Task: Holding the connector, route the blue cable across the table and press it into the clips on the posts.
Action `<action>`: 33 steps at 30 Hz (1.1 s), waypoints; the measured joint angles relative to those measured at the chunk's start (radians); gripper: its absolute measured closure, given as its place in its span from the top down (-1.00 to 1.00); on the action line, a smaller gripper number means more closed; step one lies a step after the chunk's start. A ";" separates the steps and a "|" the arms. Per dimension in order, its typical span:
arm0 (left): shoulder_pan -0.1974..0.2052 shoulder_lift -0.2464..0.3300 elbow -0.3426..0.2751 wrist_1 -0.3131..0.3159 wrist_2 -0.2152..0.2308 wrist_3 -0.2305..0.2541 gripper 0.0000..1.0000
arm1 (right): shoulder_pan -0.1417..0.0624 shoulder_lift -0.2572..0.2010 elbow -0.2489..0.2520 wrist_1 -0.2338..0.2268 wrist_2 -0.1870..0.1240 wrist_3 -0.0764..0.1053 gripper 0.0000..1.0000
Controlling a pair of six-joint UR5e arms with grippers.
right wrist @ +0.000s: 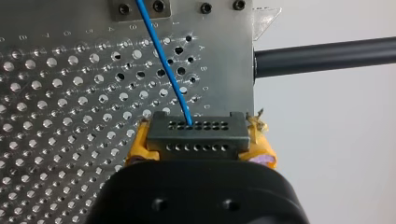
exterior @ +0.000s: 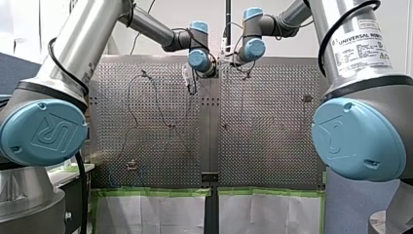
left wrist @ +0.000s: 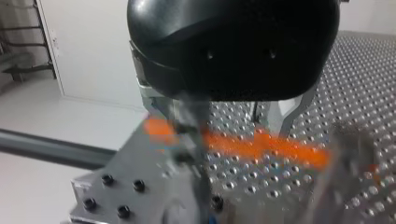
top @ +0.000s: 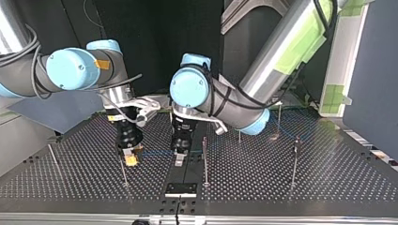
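Perforated metal tabletop (top: pixel 281 187) fills the scene, and thin posts (top: pixel 205 161) stand upright on it. My right claw (top: pixel 131 159) hangs low over the tabletop, left of the middle in the top view. Its yellow pads (right wrist: pixel 140 144) are clamped on the grey connector (right wrist: pixel 196 135). The blue cable (right wrist: pixel 163 56) leaves the connector and runs over the holes toward my left claw (top: pixel 180 157), which hangs near. The left claw's fingers are apart

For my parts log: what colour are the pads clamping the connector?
Yellow pads on the connector, best in the right wrist view.
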 joint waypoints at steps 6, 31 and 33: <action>-0.007 -0.039 0.040 -0.008 -0.027 0.003 0.13 | 0.000 0.000 0.000 0.000 0.000 0.000 -1.00; -0.054 -0.042 0.015 -0.089 -0.199 0.002 -0.73 | 0.002 0.000 0.009 0.000 0.000 0.000 -1.00; -0.056 -0.042 0.007 -0.083 -0.204 -0.002 -0.65 | 0.003 0.000 0.011 0.000 0.000 0.000 -1.00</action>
